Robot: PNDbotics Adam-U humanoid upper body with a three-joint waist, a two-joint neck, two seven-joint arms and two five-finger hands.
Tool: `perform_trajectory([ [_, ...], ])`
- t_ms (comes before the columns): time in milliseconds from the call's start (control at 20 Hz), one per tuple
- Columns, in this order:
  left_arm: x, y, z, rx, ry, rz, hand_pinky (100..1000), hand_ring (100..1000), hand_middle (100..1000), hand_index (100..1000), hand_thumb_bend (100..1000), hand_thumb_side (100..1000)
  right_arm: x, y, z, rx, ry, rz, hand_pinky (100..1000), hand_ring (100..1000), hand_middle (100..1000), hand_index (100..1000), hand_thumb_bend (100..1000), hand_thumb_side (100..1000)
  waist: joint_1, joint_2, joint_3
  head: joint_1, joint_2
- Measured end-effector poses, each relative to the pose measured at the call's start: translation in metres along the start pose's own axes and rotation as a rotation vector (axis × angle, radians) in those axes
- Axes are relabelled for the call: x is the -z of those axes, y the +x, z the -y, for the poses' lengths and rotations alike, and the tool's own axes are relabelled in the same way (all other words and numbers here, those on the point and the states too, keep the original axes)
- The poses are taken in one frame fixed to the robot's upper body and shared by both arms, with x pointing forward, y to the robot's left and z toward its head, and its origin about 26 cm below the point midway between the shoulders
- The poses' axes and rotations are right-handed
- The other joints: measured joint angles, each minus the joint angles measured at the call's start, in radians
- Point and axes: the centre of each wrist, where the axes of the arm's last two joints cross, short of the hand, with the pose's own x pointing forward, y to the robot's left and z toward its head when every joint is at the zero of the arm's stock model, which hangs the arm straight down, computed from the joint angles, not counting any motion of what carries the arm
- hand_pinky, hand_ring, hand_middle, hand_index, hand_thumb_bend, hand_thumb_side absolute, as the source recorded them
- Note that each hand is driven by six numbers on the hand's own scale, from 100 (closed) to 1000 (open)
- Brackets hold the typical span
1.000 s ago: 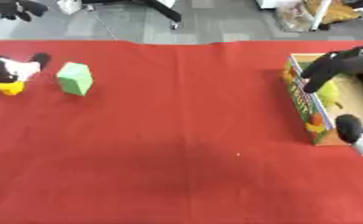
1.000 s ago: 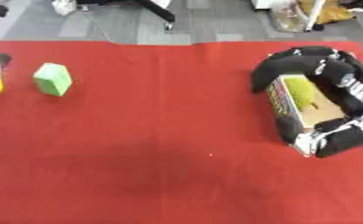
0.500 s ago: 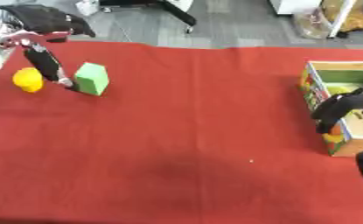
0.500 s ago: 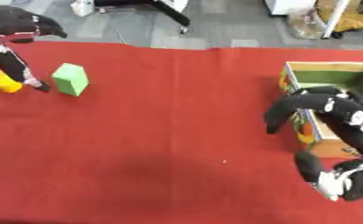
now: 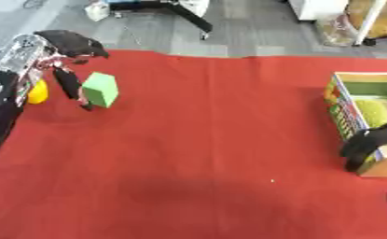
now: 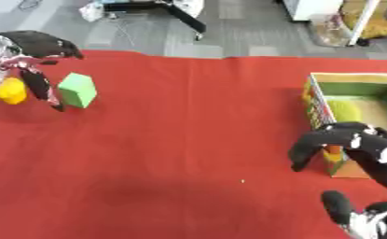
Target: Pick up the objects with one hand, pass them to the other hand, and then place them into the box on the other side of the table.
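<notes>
Box (image 6: 319, 100) holds yellow-green object (image 6: 343, 109) — maybe fruit; right hand (image 6: 343, 140) curled, empty; left hand (image 5: 65, 60) unclear.

The left hand (image 6: 33, 63) reaches in from the far left, fingers (image 6: 43, 88) pointing right, spread. The right hand (image 6: 351, 140) hangs low at the right, fingers (image 6: 307, 151) curled downward, holding nothing.

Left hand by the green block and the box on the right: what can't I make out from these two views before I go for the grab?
- Left hand: blurred; contact with the green block can't be told.
- Yellow object: partly behind the left hand's fingers; shape unclear.
- Box: its right side cut off by the picture edge; only a blurry yellow-green thing shows inside.
- Right hand: fingers curl over the box's near corner; whether they hold anything is unclear.
</notes>
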Motion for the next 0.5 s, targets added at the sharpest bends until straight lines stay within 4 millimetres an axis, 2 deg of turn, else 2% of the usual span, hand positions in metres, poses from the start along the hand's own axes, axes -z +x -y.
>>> perform_trajectory([
  [150,0.003,-0.005,0.008,-0.032,-0.010,-0.029,900,911,897,956,622,369,0.001,0.000,-0.001,0.001,0.004,-0.004,627,554,645,894,100,352,0.000,0.011,-0.010,0.011,-0.009],
  [500,0.009,-0.004,0.017,-0.080,0.006,-0.070,884,891,880,938,539,338,0.002,-0.002,-0.006,0.008,0.011,-0.011,622,548,637,891,100,352,0.000,0.028,-0.024,0.022,-0.021],
])
